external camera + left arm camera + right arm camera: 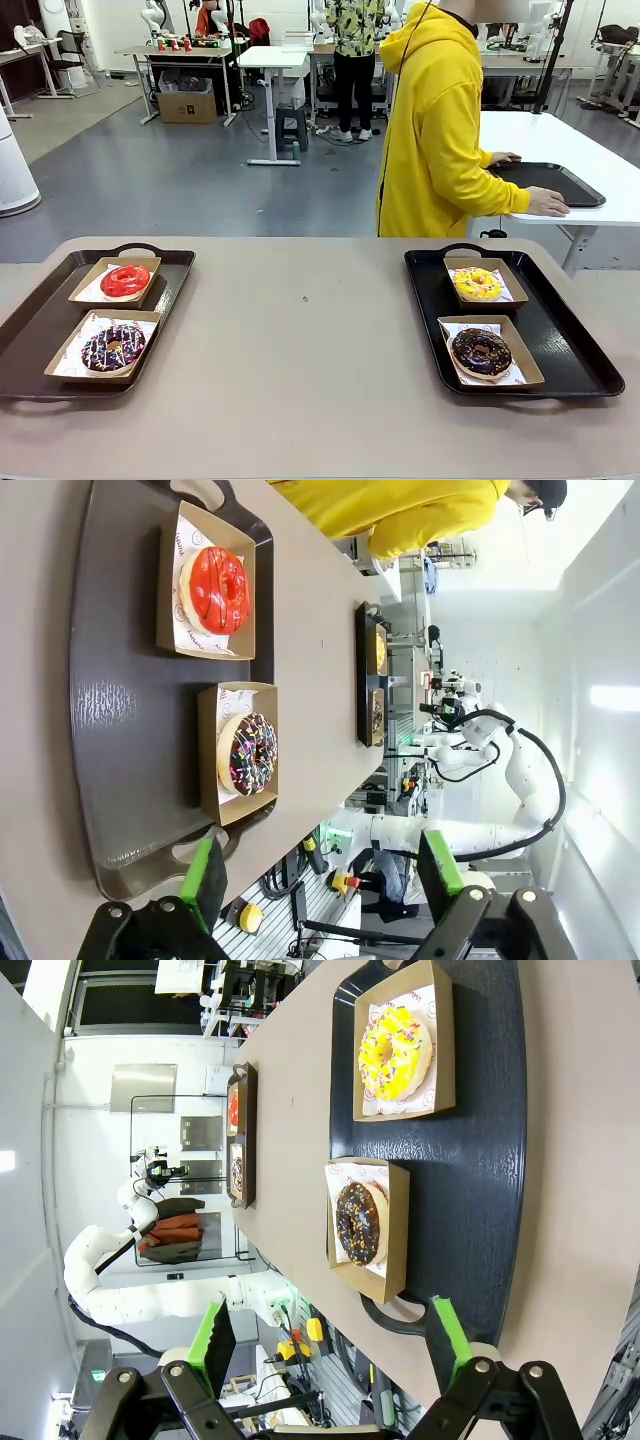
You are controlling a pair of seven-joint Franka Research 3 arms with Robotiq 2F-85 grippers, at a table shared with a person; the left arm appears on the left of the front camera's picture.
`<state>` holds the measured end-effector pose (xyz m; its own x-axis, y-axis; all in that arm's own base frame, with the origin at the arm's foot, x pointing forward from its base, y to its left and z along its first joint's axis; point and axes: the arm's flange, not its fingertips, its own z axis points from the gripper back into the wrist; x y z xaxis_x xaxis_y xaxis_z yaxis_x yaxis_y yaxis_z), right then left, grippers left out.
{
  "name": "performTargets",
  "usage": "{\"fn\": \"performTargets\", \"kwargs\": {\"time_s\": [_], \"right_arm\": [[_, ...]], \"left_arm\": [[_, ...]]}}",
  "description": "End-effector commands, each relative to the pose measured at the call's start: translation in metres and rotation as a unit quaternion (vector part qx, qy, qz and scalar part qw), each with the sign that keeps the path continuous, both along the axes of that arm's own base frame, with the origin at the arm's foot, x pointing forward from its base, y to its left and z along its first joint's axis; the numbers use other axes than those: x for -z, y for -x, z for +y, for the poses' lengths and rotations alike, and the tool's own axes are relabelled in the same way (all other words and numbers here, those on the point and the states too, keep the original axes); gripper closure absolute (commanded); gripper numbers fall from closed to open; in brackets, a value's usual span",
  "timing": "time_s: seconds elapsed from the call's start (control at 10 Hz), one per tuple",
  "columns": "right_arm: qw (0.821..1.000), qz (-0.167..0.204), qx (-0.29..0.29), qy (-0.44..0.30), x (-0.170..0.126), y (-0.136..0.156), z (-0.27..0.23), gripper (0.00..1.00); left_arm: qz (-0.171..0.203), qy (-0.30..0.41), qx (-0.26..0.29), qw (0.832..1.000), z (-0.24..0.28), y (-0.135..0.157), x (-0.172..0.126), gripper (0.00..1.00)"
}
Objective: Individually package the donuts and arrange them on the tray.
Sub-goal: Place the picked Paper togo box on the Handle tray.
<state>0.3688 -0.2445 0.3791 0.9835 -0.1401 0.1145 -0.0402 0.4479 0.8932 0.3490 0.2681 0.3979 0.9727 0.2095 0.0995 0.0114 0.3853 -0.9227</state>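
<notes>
Front view: glossy ring donuts [125, 281], cardboard boxes [114, 283]

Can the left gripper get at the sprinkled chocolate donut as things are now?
Probably yes. The left gripper is open and empty, and the sprinkled chocolate donut lies uncovered in its open box on the tray's near side, with nothing between them.

Bright, even overhead light, soft shadows; sheen on the left tray [110, 700] and red-iced donut [218, 588]; wrist views bend at edges, backgrounds overexposed
</notes>
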Motion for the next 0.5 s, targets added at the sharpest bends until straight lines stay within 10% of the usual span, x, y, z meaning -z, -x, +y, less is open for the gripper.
{"fn": "performTargets", "kwargs": {"time_s": [0.0, 0.4], "right_arm": [[1.0, 0.006, -0.003, 0.0, -0.0012, 0.0026, 0.0015, 0.0], [1.0, 0.006, -0.003, 0.0, -0.0012, 0.0026, 0.0015, 0.0]], "left_arm": [[-0.003, -0.004, -0.002, 1.0, -0.0014, 0.0044, -0.0011, 0.0], [-0.003, -0.004, -0.002, 1.0, -0.0014, 0.0044, -0.0011, 0.0]]}}
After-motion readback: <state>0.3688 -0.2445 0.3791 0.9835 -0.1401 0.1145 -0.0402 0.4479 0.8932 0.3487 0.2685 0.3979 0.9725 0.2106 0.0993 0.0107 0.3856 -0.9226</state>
